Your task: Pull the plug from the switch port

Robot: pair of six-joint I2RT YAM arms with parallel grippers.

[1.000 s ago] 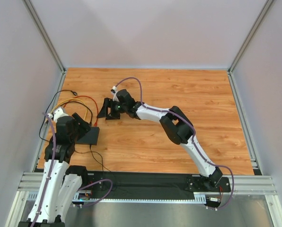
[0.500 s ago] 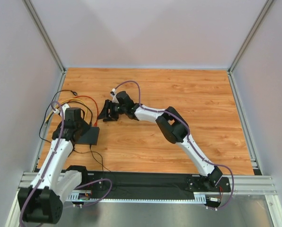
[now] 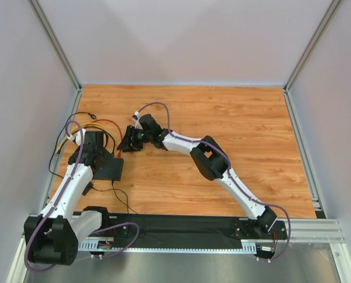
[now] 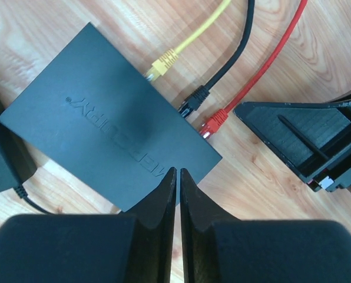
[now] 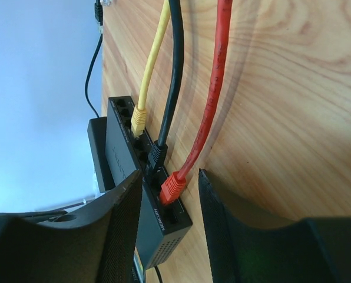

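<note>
The switch (image 4: pixel 99 118) is a flat black box lying on the wooden table at the left (image 3: pixel 112 171). Three plugs sit in its port side: a yellow plug (image 4: pixel 161 62), a black plug (image 4: pixel 193 104) and a red plug (image 4: pixel 214 122). My left gripper (image 4: pixel 178 171) is shut with nothing in it, its tips over the switch's near corner (image 3: pixel 100 156). My right gripper (image 5: pixel 171 184) is open, with its fingers (image 5: pixel 127 200) on either side of the red plug (image 5: pixel 174 187) and a gap showing on both sides. In the top view it (image 3: pixel 127 144) stands just right of the ports.
Yellow, black and red cables (image 3: pixel 99 125) loop away behind the switch toward the left wall. A black power brick (image 4: pixel 0 154) lies against the switch's near end, and its thin cord (image 3: pixel 121 199) runs to the table's front edge. Grey walls enclose the table.
My left gripper has closed and come down over the switch. My right gripper has slid left toward the ports and its jaws have narrowed around the red plug.
</note>
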